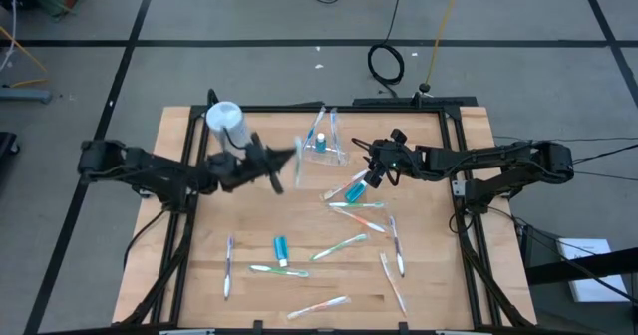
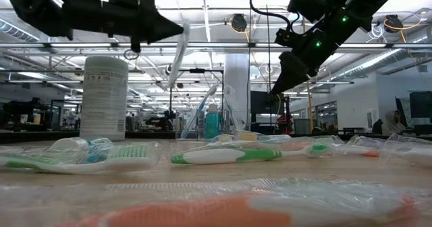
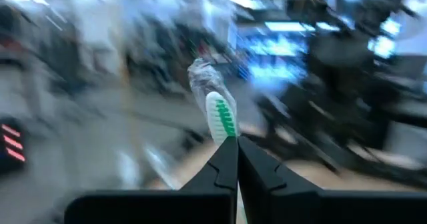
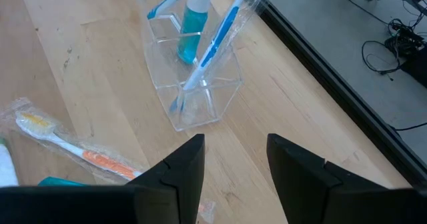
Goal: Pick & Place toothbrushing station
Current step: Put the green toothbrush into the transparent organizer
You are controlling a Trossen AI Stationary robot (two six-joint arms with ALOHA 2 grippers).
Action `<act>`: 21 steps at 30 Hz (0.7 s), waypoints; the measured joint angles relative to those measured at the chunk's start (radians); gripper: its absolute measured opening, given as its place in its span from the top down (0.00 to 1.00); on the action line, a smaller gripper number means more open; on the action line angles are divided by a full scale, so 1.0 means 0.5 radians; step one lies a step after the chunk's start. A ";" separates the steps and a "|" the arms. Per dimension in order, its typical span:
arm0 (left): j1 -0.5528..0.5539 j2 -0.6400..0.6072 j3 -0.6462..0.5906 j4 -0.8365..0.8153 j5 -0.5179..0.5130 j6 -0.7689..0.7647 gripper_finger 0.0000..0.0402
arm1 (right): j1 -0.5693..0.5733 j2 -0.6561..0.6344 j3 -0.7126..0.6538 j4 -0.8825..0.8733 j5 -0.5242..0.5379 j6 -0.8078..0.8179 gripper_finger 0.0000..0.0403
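left wrist view shows the left gripper (image 3: 237, 159) clamped on a wrapped green-and-white toothbrush (image 3: 222, 116), held above the table at 9 o'clock of the clear plastic cup (image 1: 324, 148). right gripper (image 4: 235, 163), fingers apart, hovers at 3 o'clock of it.

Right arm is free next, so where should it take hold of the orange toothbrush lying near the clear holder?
Grip the orange toothbrush mid-handle, coming straight down, jaws across its width. It lies flat in its wrapper on the table, apart from the clear holder. The open right tool hovers close by.
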 joint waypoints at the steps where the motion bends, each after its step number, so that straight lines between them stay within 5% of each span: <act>1: 0.062 0.007 0.003 0.054 -0.010 0.065 0.99 | 0.000 0.000 0.000 0.000 0.000 0.000 0.62; 8: 0.461 0.157 0.030 0.414 0.033 0.219 1.00 | -0.006 0.000 0.000 0.000 0.000 0.000 0.62; 12: 0.637 0.310 0.085 0.500 0.329 0.214 0.99 | -0.007 0.000 0.000 0.001 0.000 -0.001 0.62; 21: 0.698 0.680 0.288 0.500 0.399 0.353 1.00 | -0.007 0.000 0.000 0.000 0.000 -0.002 0.62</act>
